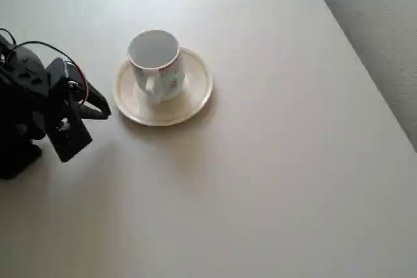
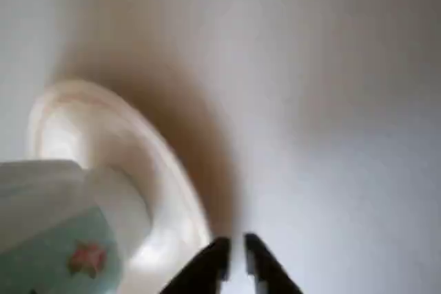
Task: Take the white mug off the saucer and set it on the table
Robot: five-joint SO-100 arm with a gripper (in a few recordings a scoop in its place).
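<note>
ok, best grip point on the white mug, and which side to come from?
Probably the rim wall of the white mug: it stands upright and open-topped on the saucer, so one finger could go inside and one outside. Come from the left of the overhead view, where the end effector sits just off the saucer. The handle faces the picture's bottom and looks too small to pinch securely.

In the wrist view the white mug (image 2: 62, 239) stands on the saucer (image 2: 138, 163) (blurred), gripper (image 2: 234, 249) fingertips nearly together just beside the rim, over the table (image 2: 344, 101).
</note>
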